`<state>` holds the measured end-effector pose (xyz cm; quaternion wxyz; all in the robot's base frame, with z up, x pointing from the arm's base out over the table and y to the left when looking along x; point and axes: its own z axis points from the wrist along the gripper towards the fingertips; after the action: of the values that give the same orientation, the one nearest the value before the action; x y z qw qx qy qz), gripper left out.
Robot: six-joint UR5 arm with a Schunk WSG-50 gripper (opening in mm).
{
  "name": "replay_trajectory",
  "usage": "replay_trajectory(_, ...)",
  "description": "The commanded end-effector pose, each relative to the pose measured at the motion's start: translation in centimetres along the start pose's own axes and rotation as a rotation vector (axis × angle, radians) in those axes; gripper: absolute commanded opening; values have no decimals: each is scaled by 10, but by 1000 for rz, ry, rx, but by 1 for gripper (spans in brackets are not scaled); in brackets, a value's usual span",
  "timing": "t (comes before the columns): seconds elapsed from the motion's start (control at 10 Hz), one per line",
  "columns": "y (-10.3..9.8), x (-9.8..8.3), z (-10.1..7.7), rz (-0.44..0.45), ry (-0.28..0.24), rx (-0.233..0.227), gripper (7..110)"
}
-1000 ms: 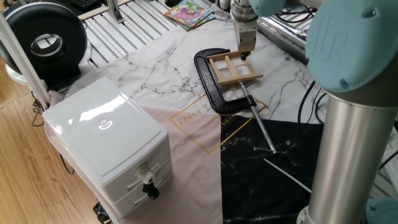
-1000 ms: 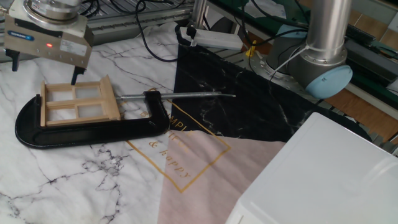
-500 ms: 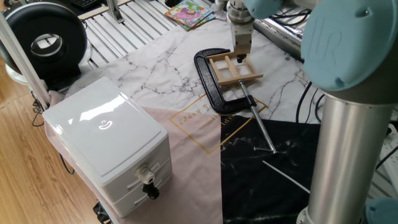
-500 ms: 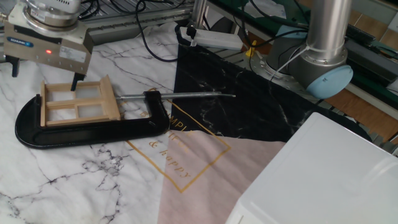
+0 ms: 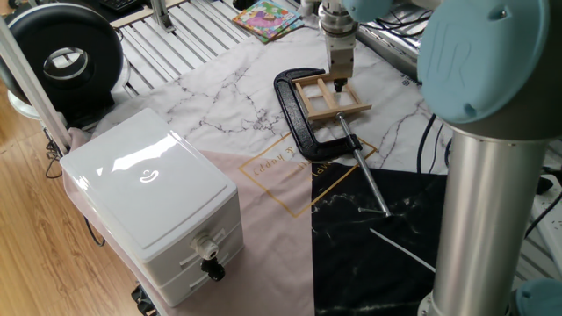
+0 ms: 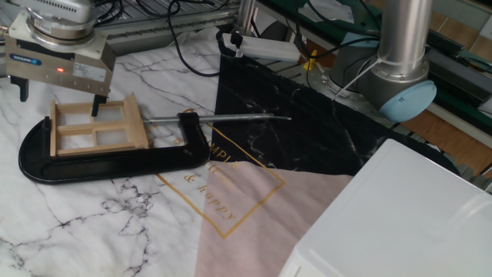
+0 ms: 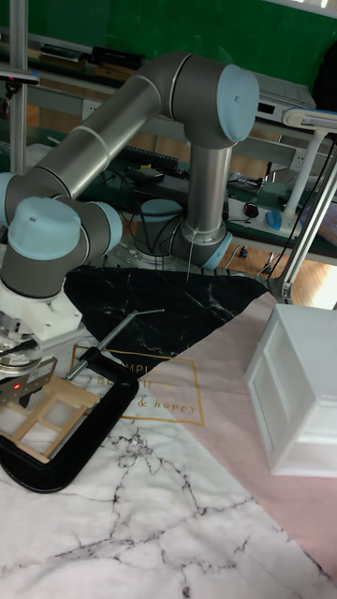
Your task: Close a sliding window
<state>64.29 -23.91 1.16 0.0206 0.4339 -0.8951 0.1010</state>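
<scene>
The sliding window (image 6: 94,127) is a small light-wood frame with thin bars, lying flat and held in the mouth of a black C-clamp (image 6: 92,165). It also shows in one fixed view (image 5: 332,98) and in the tall fixed view (image 7: 42,416). My gripper (image 6: 58,98) hangs right over the window's far side, open, its fingers spread wide. One finger (image 6: 96,105) reaches down into the frame near a bar. The other finger (image 6: 21,90) stands outside the frame's left end. Nothing is held. In one fixed view the gripper (image 5: 340,79) covers the window's far edge.
The clamp's screw rod (image 5: 369,180) runs out over the black marble cloth. A white drawer box (image 5: 149,202) stands at the near left, a black round device (image 5: 61,57) behind it, and a colourful book (image 5: 268,19) at the back. The arm's base (image 6: 400,69) stands close by.
The gripper has come down and shifted slightly toward the window, so one finger now dips into the frame. The window and clamp have not moved.
</scene>
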Motion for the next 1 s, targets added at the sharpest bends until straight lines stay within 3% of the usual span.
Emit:
replay_trajectory(0.0,-3,2,2,-2,2,-24,44)
replay_trajectory(0.5,1,0,8,-31,10,-55,44)
replay_trajectory(0.9,2,-6,0,-47,-3,-89,44)
